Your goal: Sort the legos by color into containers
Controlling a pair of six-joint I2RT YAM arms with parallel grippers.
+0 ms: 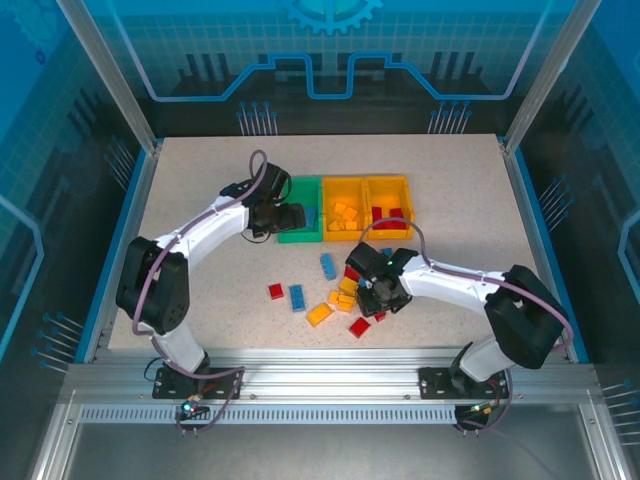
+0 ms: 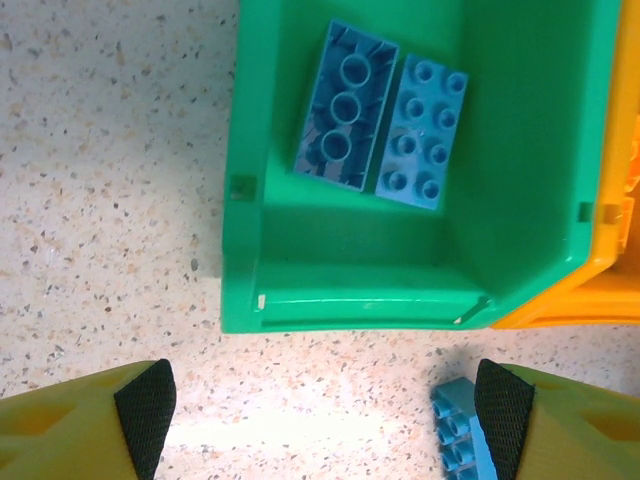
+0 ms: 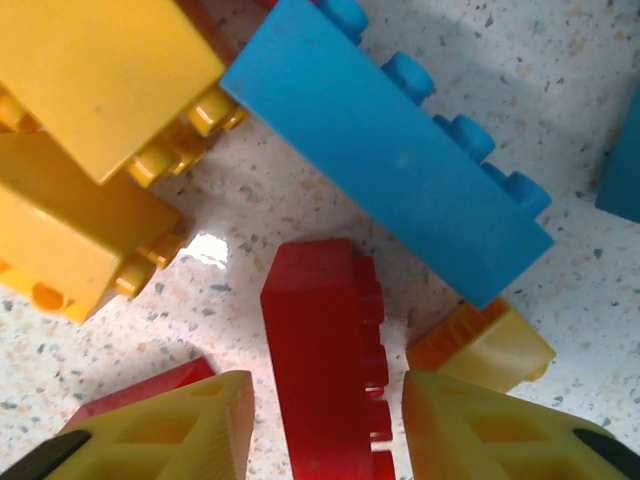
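Observation:
Three joined containers stand at the back centre: a green bin [image 1: 300, 232], then two orange-yellow bins [image 1: 343, 190] [image 1: 388, 183]. The green bin [image 2: 400, 270] holds two blue legos [image 2: 345, 105] [image 2: 425, 130]. My left gripper [image 2: 320, 420] [image 1: 287, 217] is open just in front of it, and a blue lego [image 2: 455, 430] lies beside its right pad [image 2: 505, 415]. My right gripper [image 3: 325, 440] [image 1: 375, 295] is open low over the loose pile, with a red lego [image 3: 320, 350] on the table between its fingers and small gaps on both sides.
Round the red lego lie a long blue brick [image 3: 390, 150], yellow bricks [image 3: 100, 70] [image 3: 70, 240] and an orange one [image 3: 485, 345]. Loose bricks in red [image 1: 276, 291], blue [image 1: 297, 297] [image 1: 328, 265] and yellow [image 1: 319, 314] dot the table's front middle.

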